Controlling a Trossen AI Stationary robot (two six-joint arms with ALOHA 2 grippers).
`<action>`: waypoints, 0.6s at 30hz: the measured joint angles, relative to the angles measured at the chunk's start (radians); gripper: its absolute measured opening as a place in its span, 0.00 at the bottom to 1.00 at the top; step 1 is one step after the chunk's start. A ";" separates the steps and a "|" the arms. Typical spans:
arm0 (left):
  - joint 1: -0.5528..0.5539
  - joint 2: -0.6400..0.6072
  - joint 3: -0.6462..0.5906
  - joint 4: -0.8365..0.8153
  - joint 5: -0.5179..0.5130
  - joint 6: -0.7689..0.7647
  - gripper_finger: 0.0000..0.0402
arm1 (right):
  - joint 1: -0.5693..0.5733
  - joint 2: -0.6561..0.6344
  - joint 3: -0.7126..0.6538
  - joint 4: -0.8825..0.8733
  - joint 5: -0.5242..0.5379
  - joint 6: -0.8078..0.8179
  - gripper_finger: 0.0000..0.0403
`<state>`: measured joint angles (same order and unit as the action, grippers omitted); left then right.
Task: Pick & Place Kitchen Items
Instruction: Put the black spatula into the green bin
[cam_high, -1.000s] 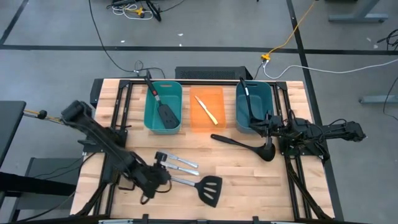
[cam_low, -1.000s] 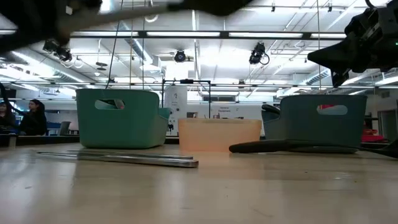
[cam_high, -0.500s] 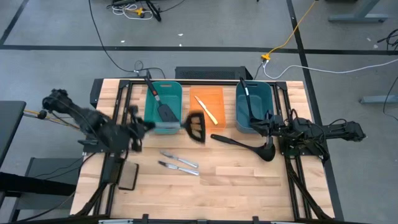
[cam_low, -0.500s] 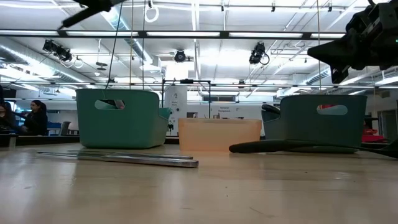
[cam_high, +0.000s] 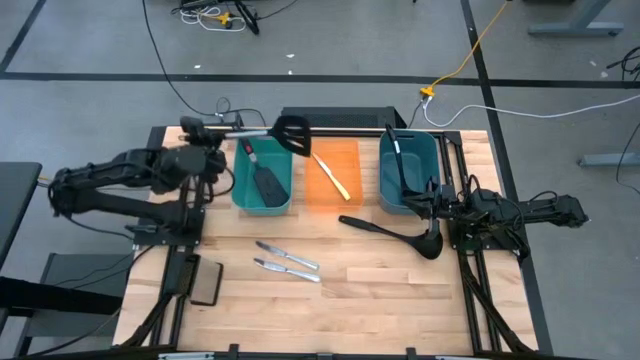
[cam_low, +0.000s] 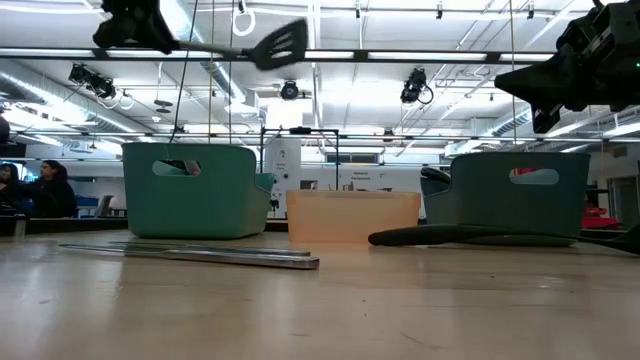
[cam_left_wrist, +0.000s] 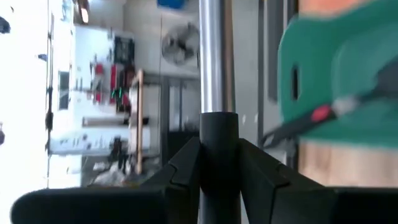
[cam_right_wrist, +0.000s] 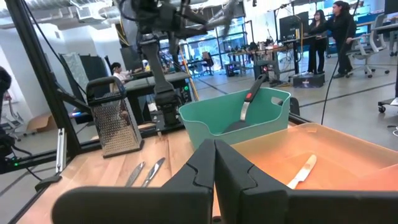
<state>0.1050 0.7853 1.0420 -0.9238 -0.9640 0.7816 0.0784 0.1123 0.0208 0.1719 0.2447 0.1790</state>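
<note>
My left gripper is shut on a black slotted spatula, high above the far rim of the left teal bin. In the low view the spatula's head shows up near the ceiling lights. A second spatula lies in that bin. The pale-yellow knife lies in the orange bin. One ladle leans in the right teal bin, and another lies on the table. Two silver knives lie flat on the table. My right gripper is shut and empty by the right bin. My left gripper pinches the black grip end of the spatula's handle between its two fingers. The fingers come level from the table's left and lie along the handle. The silver shaft runs straight out ahead of them. The spatula is lifted clear, about level, with its head over the left bin's far rim.
A metal box grater stands near the table's front left. The black frame rails run beside both arms. The wooden table top shows bare at the near middle and right. People show in the room beyond the table.
My left gripper has risen from the near left of the table with the spatula and swung toward the far edge. The spatula is lifted clear of the table, its head now over the left teal bin's far rim. The two silver knives stay where they were.
</note>
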 joint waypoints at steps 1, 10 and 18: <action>0.034 0.002 0.000 -0.003 0.001 0.023 0.21 | 0.000 0.000 0.000 0.000 0.000 0.000 0.02; 0.214 0.015 0.000 -0.072 -0.006 0.276 0.21 | 0.000 0.000 0.000 -0.002 -0.002 0.000 0.02; 0.223 0.074 0.000 -0.214 0.033 0.341 0.21 | 0.000 0.000 0.000 -0.002 -0.001 0.000 0.02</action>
<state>0.3285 0.8590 1.0424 -1.1381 -0.9312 1.1229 0.0784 0.1123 0.0208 0.1699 0.2436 0.1791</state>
